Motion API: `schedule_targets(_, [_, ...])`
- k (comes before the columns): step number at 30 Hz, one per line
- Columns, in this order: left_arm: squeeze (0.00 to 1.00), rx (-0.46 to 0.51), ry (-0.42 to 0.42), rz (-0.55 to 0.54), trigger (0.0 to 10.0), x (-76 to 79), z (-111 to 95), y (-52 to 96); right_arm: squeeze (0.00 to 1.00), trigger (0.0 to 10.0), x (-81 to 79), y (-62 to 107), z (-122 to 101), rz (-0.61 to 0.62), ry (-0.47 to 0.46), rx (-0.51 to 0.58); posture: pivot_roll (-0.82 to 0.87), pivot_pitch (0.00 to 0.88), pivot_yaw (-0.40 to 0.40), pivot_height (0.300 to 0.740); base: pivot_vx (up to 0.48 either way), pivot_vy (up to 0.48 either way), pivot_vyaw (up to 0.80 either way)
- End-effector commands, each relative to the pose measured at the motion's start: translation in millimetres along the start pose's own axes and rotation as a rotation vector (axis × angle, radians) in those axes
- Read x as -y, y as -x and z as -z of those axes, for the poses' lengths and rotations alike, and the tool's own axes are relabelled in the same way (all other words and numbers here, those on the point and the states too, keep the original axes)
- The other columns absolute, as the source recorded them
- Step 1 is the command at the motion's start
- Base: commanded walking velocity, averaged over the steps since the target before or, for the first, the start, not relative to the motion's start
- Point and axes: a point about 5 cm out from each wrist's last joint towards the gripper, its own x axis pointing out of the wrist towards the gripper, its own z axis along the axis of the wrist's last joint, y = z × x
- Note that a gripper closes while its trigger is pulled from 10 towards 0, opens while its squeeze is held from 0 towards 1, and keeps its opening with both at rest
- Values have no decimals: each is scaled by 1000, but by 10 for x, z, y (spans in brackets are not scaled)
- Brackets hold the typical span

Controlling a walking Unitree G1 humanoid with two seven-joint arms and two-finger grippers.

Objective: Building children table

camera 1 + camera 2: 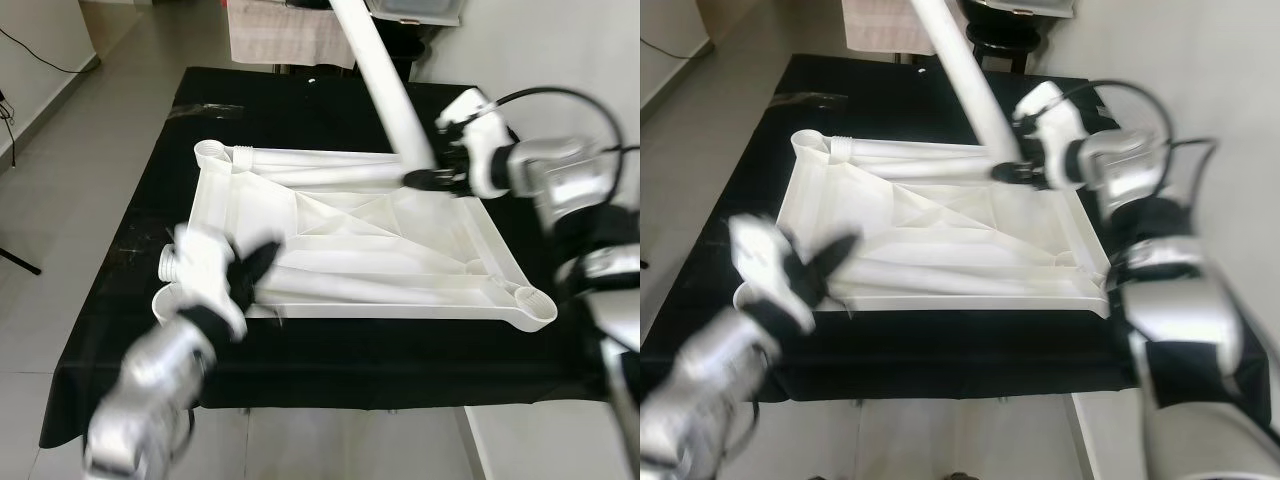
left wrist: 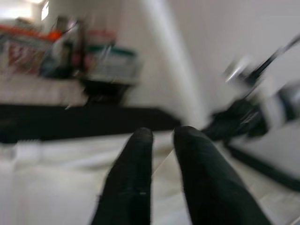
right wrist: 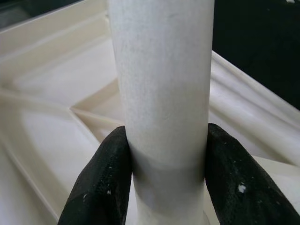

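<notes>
A black cloth [image 1: 300, 100] covers the low table, and on it the white top [image 1: 350, 215] lies upside down. My right gripper [image 3: 161, 178] pinches a white leg [image 1: 385, 75] near its lower end, over the far right corner. My left gripper [image 1: 250, 275] hovers at the near left edge, fingers [image 2: 136, 178] almost together, holding nothing. I think the plastic is light, stiff and smooth, so I should grip the leg low.
</notes>
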Motion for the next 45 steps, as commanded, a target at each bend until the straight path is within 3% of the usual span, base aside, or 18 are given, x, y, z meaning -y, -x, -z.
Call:
schedule_targets(1, [1000,34,32,18,10000,-20,-79,-22,0,10000,15,14,-78,41,-37,64,-249,56,-107,740,0,0,0])
schedule_targets(8, [1000,103,5,43,10000,-67,-277,-143,0,10000,-97,-87,-157,47,-48,128,-245,44,-104,740,0,0,0])
schedule_targets(13, [1000,138,-19,39,10000,-148,-424,-251,0,10000,-329,-146,-192,-26,87,182,-242,39,-94,740,0,0,0])
schedule_targets(15, [1000,138,-19,39,10000,-148,-424,-251,0,10000,-329,-146,-192,-26,87,182,-242,39,-94,740,0,0,0])
schedule_targets(17, [1000,142,-20,34,10000,-201,-473,-278,0,10000,-436,-128,-211,-58,144,209,-244,40,-82,740,0,0,0])
schedule_targets(27, [1000,164,-48,16,10000,-291,-573,-407,0,10000,-707,-132,-204,-133,230,221,-246,27,-70,740,0,0,0])
schedule_targets(28, [235,168,-50,23,10000,-291,-589,-428,0,10000,-738,-127,-203,-143,241,222,-245,25,-69,740,0,0,0])
schedule_targets(31, [235,171,-51,29,10000,-291,-600,-441,0,10000,-758,-123,-203,-150,248,222,-245,25,-69,740,0,0,0])
schedule_targets(32, [0,172,-53,40,10000,-288,-610,-462,0,10000,-791,-118,-202,-159,258,222,-249,18,-63,740,0,0,0])
schedule_targets(45, [0,169,-65,104,10000,-240,-635,-601,0,10000,-1056,-122,-177,-245,318,217,-256,4,-48,740,0,0,0])
